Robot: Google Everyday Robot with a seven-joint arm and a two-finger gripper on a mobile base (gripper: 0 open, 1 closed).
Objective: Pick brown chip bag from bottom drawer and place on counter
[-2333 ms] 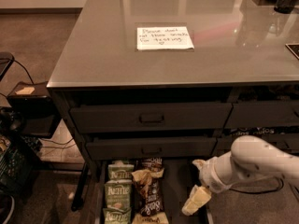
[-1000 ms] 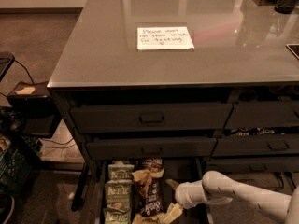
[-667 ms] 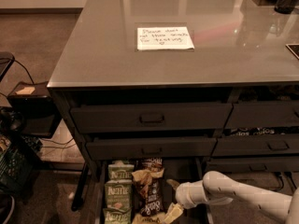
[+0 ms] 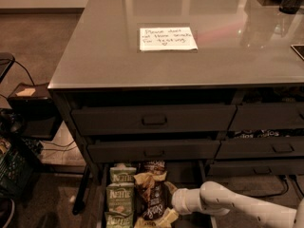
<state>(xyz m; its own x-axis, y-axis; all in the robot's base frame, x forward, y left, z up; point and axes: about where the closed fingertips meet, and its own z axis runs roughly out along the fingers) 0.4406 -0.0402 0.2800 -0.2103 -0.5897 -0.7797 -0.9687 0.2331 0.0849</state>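
The brown chip bag (image 4: 152,198) lies in the open bottom drawer (image 4: 97,208), dark brown with a tan crinkled top end and white lettering. Another dark bag (image 4: 154,166) lies behind it. My white arm (image 4: 228,204) reaches in from the right, and my gripper (image 4: 166,212) sits low in the drawer beside the brown chip bag's right side, its tan fingers (image 4: 167,217) touching or nearly touching the bag. The glossy grey counter (image 4: 95,56) with the white handwritten note (image 4: 167,38) is above.
Green-and-white Kettle bags (image 4: 119,194) lie in a row at the drawer's left. Two closed handled drawer fronts (image 4: 154,120) are above the open drawer. More drawers stand at the right (image 4: 266,148). A dark box, cables and a crate sit on the floor at left (image 4: 28,113).
My arm has swung from the right of the drawer leftward and down into it, bringing the gripper next to the brown chip bag. Over the last second it has edged left toward the bag.
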